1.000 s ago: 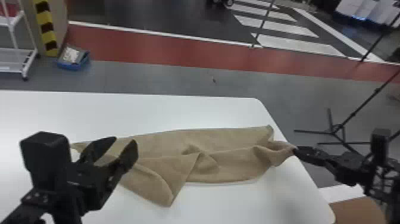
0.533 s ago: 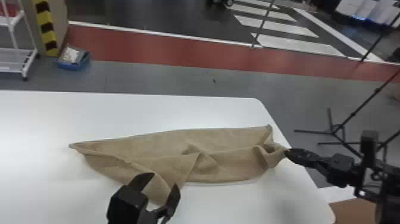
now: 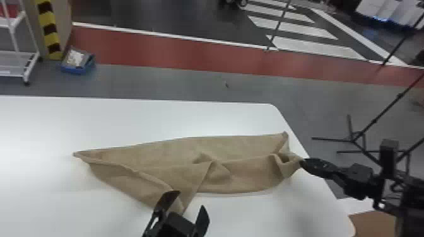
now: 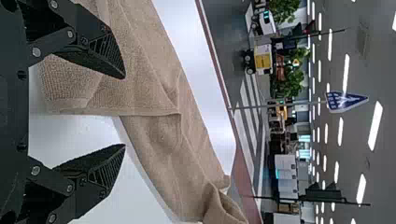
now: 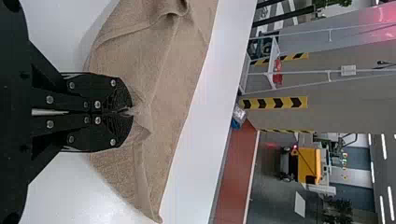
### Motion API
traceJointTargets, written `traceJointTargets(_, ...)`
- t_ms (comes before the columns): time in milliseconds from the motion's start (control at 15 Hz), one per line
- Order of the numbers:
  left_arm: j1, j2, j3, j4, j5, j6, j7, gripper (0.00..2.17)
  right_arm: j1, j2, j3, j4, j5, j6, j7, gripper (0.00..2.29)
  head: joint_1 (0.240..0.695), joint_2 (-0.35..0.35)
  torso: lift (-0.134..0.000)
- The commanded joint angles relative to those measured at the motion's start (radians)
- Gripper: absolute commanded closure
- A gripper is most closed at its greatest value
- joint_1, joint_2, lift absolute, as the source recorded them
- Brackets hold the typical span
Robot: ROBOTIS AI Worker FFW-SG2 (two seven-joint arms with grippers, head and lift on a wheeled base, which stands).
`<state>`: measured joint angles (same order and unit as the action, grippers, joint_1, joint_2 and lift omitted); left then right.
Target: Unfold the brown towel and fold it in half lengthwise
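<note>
In the head view my left gripper point(image 3: 189, 209) stands open at the towel's front corner, one finger over the cloth, the other over bare table. The brown towel point(image 3: 239, 148) lies rumpled across the white table, with a folded flap near its middle. At its right end my right gripper point(image 3: 303, 162) pinches the cloth. The left wrist view has the open left gripper point(image 4: 124, 112) with the towel point(image 4: 154, 140) beyond it, its edge between the fingers. In the right wrist view the right gripper point(image 5: 130, 111) is closed on a bunched bit of the towel point(image 5: 168, 93).
The white table point(image 3: 157, 116) has its rounded right edge close to the towel's right end. Beyond that edge a black tripod stand point(image 3: 355, 138) is on the floor. A brown object point(image 3: 375, 223) lies at the lower right. A blue bin point(image 3: 77, 63) sits on the floor at the far left.
My left gripper has moved from the towel's left part to the right and nearer the front corner, staying open. The right gripper has shifted slightly left with the towel's end.
</note>
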<state>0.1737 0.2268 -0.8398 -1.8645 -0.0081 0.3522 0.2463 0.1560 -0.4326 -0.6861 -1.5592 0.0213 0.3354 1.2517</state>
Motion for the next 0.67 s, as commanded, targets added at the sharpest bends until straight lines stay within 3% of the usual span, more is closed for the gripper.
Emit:
traceJointTargets(0, -0.025, -0.018, -0.024, 0.062, -0.053, 0.000, 0.022, 0.43, 0.004, 0.000, -0.009, 0.005, -0.003, -0.008, 0.000, 1.15, 0.695, -0.350, -0.107)
traceJointTargets(600, -0.036, 0.003, 0.013, 0.094, -0.112, 0.043, 0.071, 0.43, 0.005, -0.003, -0.017, 0.021, -0.021, -0.042, 0.000, 1.15, 0.695, -0.350, -0.107)
